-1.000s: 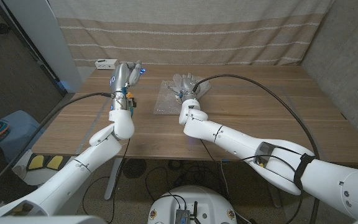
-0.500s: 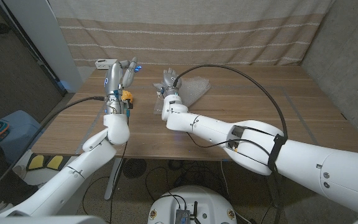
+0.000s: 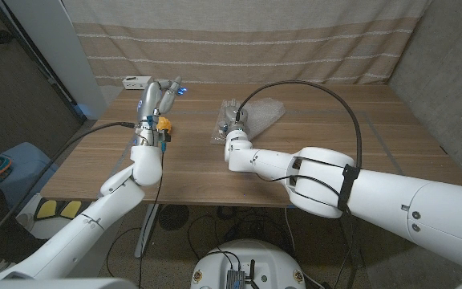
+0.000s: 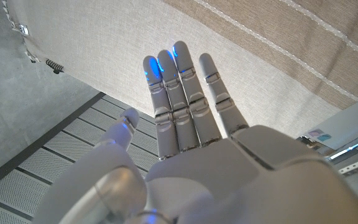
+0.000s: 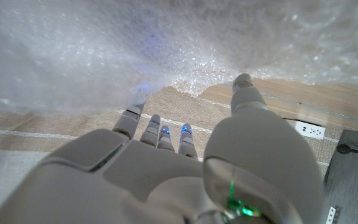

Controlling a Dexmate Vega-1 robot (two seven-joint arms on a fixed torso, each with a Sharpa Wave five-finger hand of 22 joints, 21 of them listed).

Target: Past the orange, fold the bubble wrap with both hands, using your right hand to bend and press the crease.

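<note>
The right hand, fingers spread, presses into the bubble wrap on the desk to bend it, while the left hand hovers open, holding nothing.

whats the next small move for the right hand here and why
Probably lower the right hand to press the bubble wrap toward the table. In the right wrist view the wrap lies beneath the hand, not yet creased. The left hand hovers open beside the orange object, not helping yet.
</note>
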